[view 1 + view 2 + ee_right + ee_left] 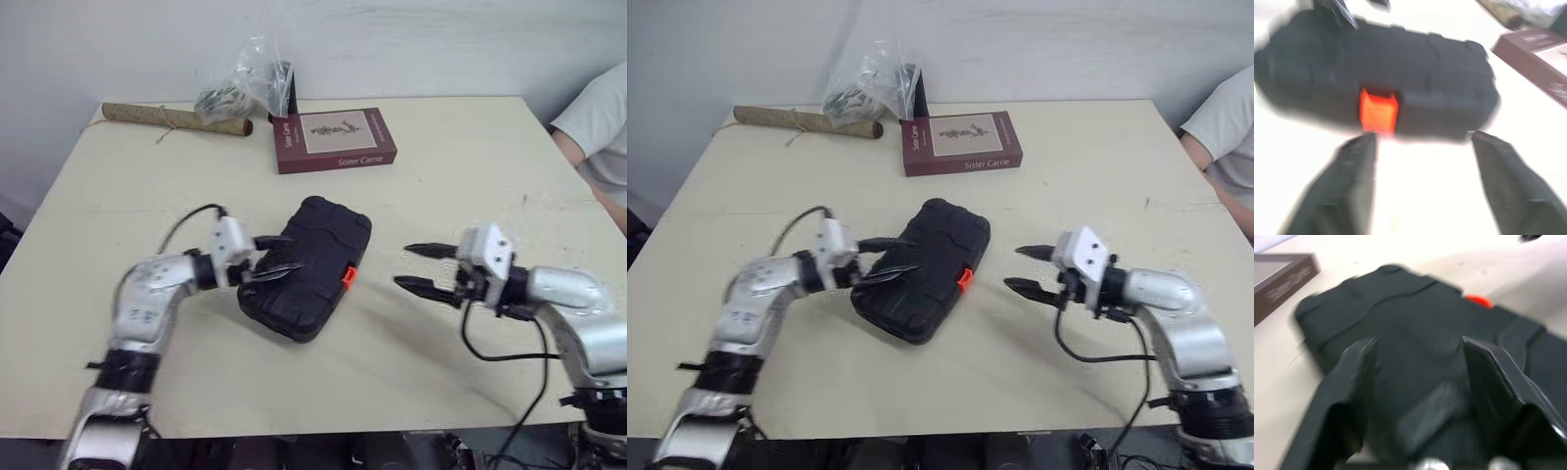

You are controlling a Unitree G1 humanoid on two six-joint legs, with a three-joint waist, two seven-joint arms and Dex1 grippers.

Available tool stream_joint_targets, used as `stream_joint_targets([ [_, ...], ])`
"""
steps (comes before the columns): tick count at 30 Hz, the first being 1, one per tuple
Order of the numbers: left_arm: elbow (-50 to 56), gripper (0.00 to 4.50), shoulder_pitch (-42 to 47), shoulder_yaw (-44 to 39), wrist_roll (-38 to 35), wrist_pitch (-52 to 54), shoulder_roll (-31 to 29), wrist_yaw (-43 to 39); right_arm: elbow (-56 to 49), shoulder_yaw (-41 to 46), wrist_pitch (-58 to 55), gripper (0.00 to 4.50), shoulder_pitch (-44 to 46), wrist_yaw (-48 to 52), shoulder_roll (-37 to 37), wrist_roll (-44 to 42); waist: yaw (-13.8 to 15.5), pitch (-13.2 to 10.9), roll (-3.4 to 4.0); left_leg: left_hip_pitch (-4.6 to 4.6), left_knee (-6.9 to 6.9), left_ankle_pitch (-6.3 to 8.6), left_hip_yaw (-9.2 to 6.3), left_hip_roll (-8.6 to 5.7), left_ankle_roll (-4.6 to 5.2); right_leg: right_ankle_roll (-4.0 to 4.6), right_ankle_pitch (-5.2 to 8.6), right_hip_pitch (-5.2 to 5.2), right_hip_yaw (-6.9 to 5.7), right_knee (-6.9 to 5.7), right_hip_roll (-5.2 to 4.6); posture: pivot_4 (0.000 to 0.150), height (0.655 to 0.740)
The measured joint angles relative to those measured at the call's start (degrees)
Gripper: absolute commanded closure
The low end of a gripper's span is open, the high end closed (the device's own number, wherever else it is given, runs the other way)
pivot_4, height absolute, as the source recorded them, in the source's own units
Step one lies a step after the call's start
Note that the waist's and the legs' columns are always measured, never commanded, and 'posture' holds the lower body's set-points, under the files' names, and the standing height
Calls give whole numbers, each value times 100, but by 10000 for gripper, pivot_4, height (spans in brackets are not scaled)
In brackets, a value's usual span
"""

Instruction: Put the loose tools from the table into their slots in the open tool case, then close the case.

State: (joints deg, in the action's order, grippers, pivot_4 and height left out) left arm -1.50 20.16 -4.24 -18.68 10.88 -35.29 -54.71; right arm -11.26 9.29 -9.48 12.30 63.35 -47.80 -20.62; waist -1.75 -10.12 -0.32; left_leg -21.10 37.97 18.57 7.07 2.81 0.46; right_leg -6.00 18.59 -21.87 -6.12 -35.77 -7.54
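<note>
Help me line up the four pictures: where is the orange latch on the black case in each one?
Left eye view: the latch sits on the case edge facing the right gripper.
Right eye view: same spot, mid-table.
Left wrist view: on the case's far edge, past the left gripper.
Right wrist view: on the case's near wall, ahead of the right gripper.
Shared landmark: the brown book.

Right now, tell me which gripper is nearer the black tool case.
Left. The left gripper is open over the lid of the tool case; the right gripper hangs open, apart from it, off the side with the orange latch.
</note>
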Motion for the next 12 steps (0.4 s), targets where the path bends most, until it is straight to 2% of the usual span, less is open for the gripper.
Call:
stream_joint_targets([
  [1, 68, 280, -183, -323, -55, 146, -183, 94, 239, 178, 292, 0, -69, 143, -189, 66, 11, -7, -10, -1, 0, 0, -1, -1, 2, -2, -1, 2, -3, 2, 0, 1500, 7400],
  [4, 67, 280, -1177, -1101, 22, 165, -752, 265, 1097, 503, 1210, 0, -63, 489, -593, 236, -6, -25, -17, -3, -1, 5, 7, -1, 9, -9, -5, 2, 2, 17, -6, 1500, 7400],
  [7, 19, 280, -1722, -1646, 141, 136, -1014, 488, 1746, 734, 1402, 0, 139, 468, -754, 251, 12, -63, -40, -14, 0, 4, 3, 0, 8, -10, -5, -7, 1, 17, -23, 1500, 7400],
  [12, 50, 280, -1855, -2228, 101, 86, -1058, 793, 2171, 754, 1713, 0, 430, 451, -769, 288, 88, -75, -39, -19, -1, 3, -13, -2, 3, -8, -5, -7, 0, 16, -38, 1500, 7400],
])
